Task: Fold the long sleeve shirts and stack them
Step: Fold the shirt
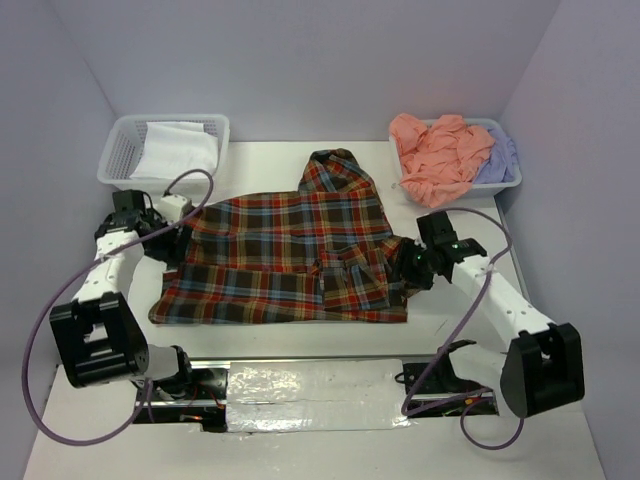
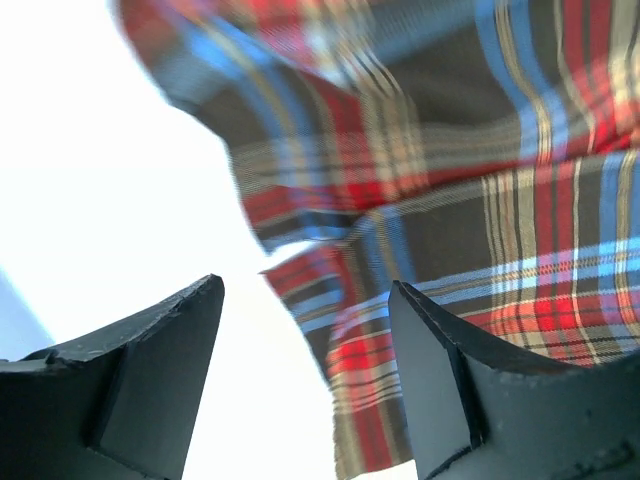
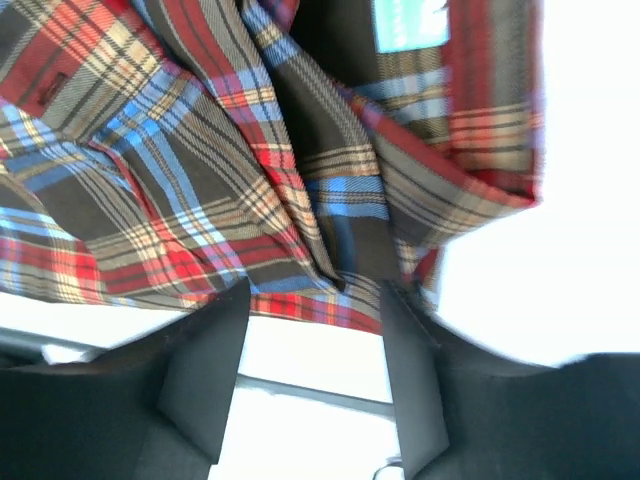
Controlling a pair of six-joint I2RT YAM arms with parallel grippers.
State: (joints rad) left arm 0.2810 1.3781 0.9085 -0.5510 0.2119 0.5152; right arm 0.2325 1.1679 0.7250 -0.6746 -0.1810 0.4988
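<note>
The plaid shirt (image 1: 290,255) lies spread on the white table, collar toward the right. My left gripper (image 1: 172,245) is at the shirt's left edge. In the left wrist view it (image 2: 305,285) is open, and a corner of the plaid cloth (image 2: 450,180) hangs between the fingers, close to the right one. My right gripper (image 1: 408,262) is at the shirt's bunched right edge. In the right wrist view it (image 3: 315,290) is open, with the plaid edge (image 3: 300,200) lying at the fingertips. The salmon-pink shirt (image 1: 440,150) and the lavender shirt (image 1: 500,158) are heaped in the right basket.
A white lattice basket (image 1: 125,150) with white cloth in it stands at the back left. Another white basket (image 1: 512,185) stands at the back right. A shiny strip (image 1: 310,385) runs along the near edge between the arm bases. Grey walls close in on the table.
</note>
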